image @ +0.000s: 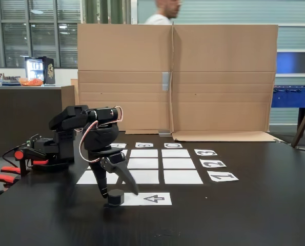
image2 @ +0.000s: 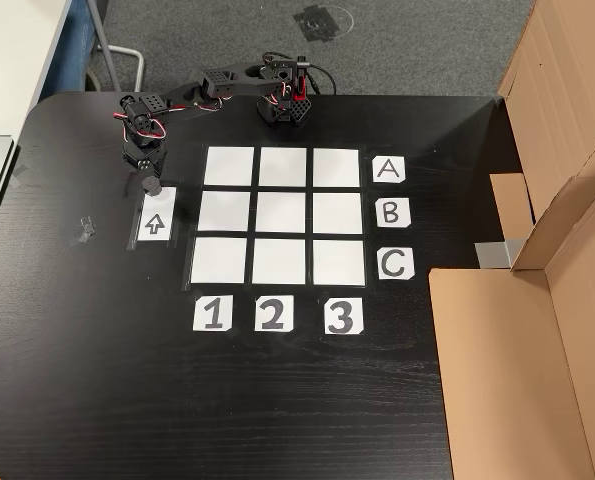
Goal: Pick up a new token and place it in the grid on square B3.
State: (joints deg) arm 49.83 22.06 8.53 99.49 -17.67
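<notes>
— Where do we see the token (image: 115, 196)?

— On the near end of the arrow sheet (image: 149, 199), outside the grid (image2: 277, 215), with the gripper (image: 116, 193) lowered over it.

— Clenched?

— Its fingers straddle the token, spread apart; from the side we can't quite tell if they touch it.

— And B3 (image2: 338, 213)?

— Bare, beside the B card (image2: 391, 212).

Count on the surface (image2: 277, 400): one token (image: 115, 197); nine grid (image2: 280, 214) squares; six label cards — three lettered, three numbered; one arrow sheet (image2: 154, 219), apparently single.
</notes>
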